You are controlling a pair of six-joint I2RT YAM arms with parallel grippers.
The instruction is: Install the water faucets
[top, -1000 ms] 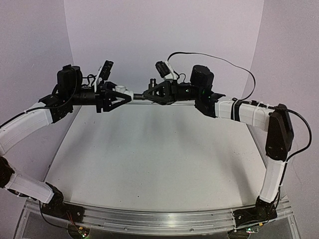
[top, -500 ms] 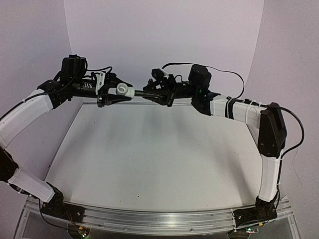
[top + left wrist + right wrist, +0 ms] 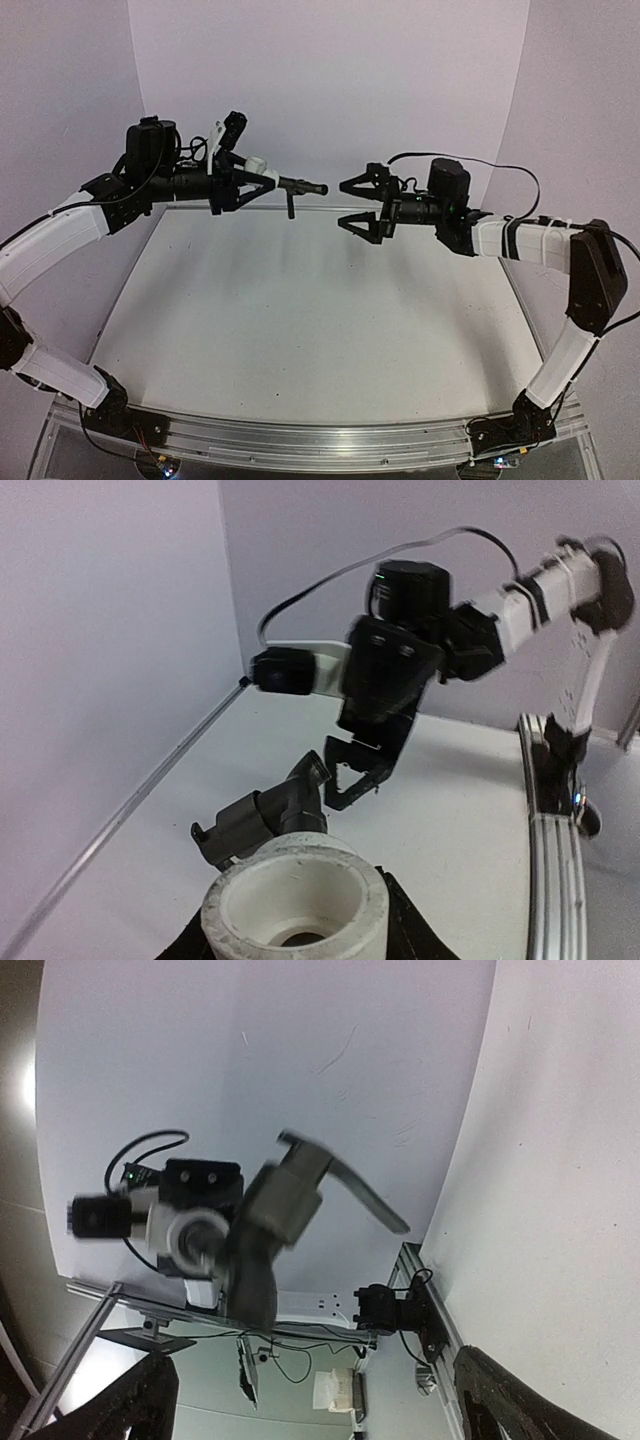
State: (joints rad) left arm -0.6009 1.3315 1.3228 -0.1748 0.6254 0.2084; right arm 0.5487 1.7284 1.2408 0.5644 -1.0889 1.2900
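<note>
**Your right claw has let go of the tap and drawn back to the right.**

Its jaws now gape wide with nothing in them, well apart from the tap. Your left claw is clenched on the white fitting, held high over the table. The tap sticks out level toward the right arm, lever hanging down, likely so the two arms could join the parts in mid-air. No tray or bin shows; the only hollow is the fitting. From the left wrist its near bore is bare, and the tap looks seated at the far end, though the joint is hidden.
</note>
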